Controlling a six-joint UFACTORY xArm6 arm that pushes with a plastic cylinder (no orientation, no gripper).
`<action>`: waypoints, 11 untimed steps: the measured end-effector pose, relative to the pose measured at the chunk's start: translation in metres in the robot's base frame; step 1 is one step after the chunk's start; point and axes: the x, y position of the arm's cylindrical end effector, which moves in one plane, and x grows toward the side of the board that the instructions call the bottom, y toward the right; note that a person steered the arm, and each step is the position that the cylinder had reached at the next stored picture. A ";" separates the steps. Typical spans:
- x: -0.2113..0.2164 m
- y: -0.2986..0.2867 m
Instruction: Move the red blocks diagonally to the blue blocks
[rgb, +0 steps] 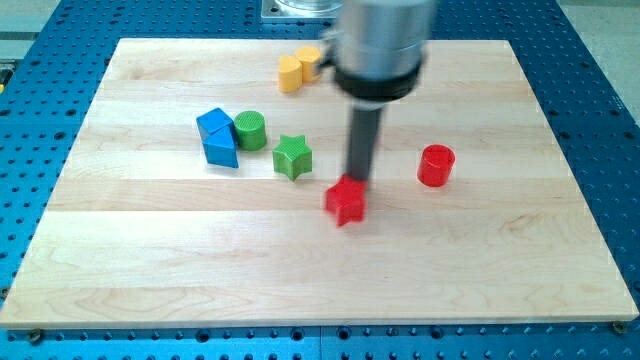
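A red star-shaped block (346, 201) lies near the board's middle, blurred. My tip (355, 181) stands at its upper edge, touching or nearly touching it. A red cylinder (436, 165) stands to the view's right of the tip. Two blue blocks sit together at the view's left: a cube-like one (213, 124) and a wedge-like one (222, 151) just below it. They lie well to the left of the red star.
A green cylinder (250, 131) stands right beside the blue blocks. A green star (292, 157) lies between them and the red star. Two yellow blocks (291, 73) (310, 60) sit near the board's top edge. The wooden board (150, 260) rests on a blue perforated table.
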 end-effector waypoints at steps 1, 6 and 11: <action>0.010 -0.010; 0.061 0.060; -0.044 0.161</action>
